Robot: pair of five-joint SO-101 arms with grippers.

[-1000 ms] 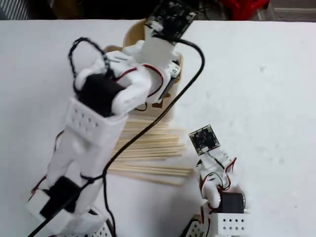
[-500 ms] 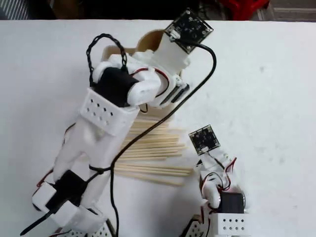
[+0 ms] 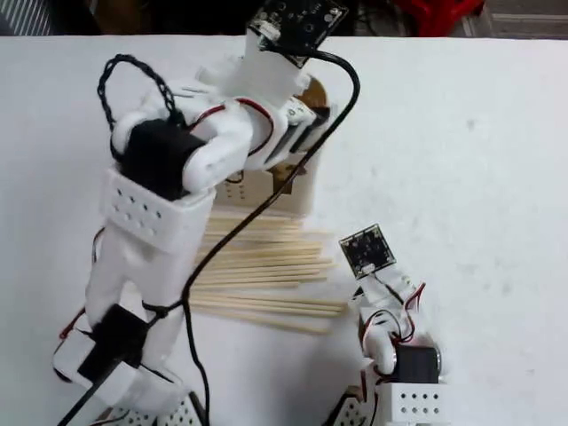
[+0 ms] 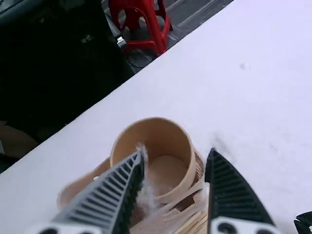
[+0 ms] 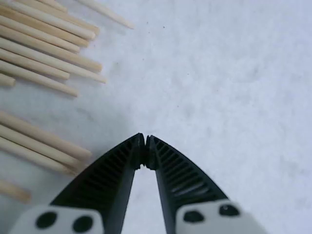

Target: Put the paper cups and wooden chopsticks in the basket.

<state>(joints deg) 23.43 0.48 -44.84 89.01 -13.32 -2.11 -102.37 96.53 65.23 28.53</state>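
Side by side: the left arm (image 3: 146, 209) and right arm (image 3: 390, 333), with white plastic shells, black motor blocks, thin red wires and one thick black cable (image 3: 257, 224). Each wrist bears a black circuit board (image 3: 366, 249) (the camera); the fingers (image 5: 117, 180) are black and ridged.

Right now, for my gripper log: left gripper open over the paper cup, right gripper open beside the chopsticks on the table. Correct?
No: the right gripper is shut, per the right wrist view, beside the chopsticks on the table; left gripper open over the paper cup.
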